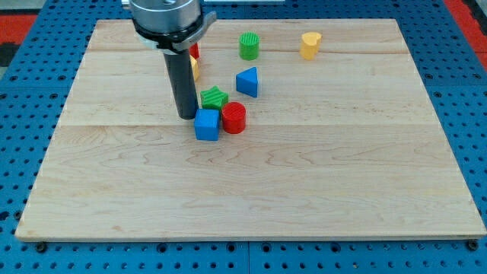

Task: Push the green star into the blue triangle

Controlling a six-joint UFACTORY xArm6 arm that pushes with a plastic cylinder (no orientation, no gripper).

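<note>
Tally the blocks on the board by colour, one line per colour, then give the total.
Green: 2, green star and green cylinder
Blue: 2, blue triangle and blue cube
Red: 2, red cylinder and a red block partly hidden
Yellow: 2, yellow heart and a yellow block partly hidden
Total: 8

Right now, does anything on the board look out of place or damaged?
Nothing is damaged or tipped. The green star is crowded by the blue cube and red cylinder, with my tip at its left, the blue triangle upper right.
</note>
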